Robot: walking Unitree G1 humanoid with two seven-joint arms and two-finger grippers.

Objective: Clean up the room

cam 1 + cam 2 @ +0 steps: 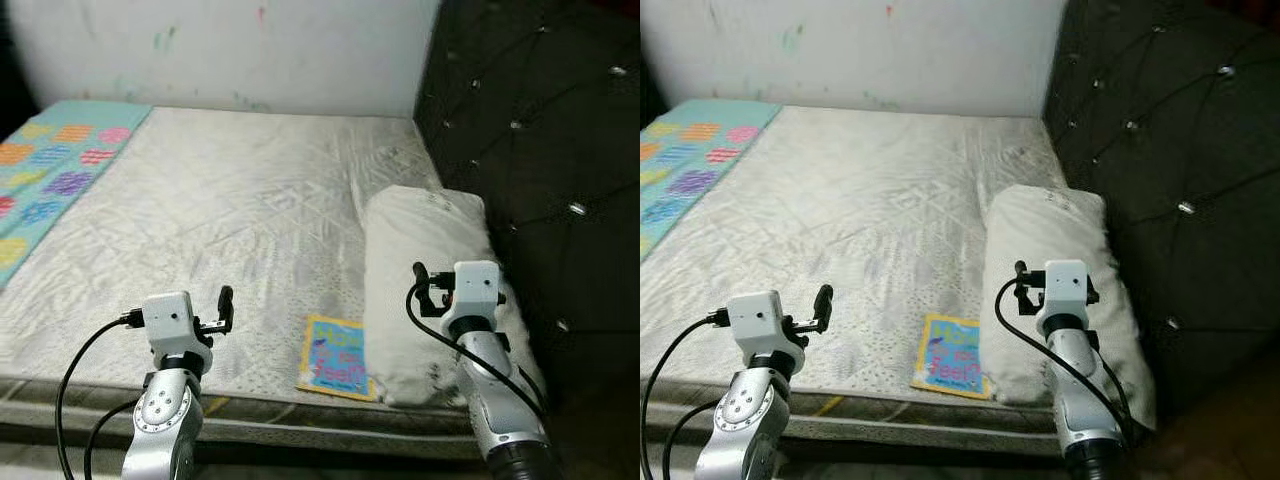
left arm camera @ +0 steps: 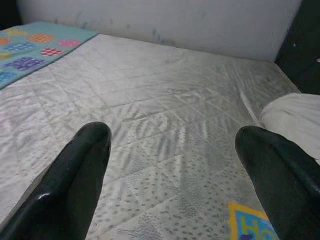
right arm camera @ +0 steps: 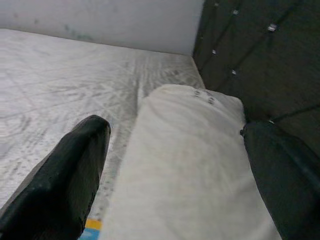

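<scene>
A small colourful book [image 1: 337, 357] lies flat on the quilted white mattress [image 1: 220, 210], close to its front edge. Right beside the book a white pillow [image 1: 425, 250] lies lengthwise against the headboard side. My left gripper [image 1: 222, 308] hovers over the mattress's front edge, left of the book, open and empty; its wrist view catches the book's corner [image 2: 250, 225] past the right finger. My right gripper [image 1: 424, 284] is raised over the near part of the pillow [image 3: 190, 165], open and holding nothing.
A black tufted headboard [image 1: 540, 130] runs along the right. At the far left of the bed lies a teal blanket [image 1: 50, 165] with colourful patches. A pale wall [image 1: 250, 50] closes the far side. The bed's front edge [image 1: 300, 420] is right before me.
</scene>
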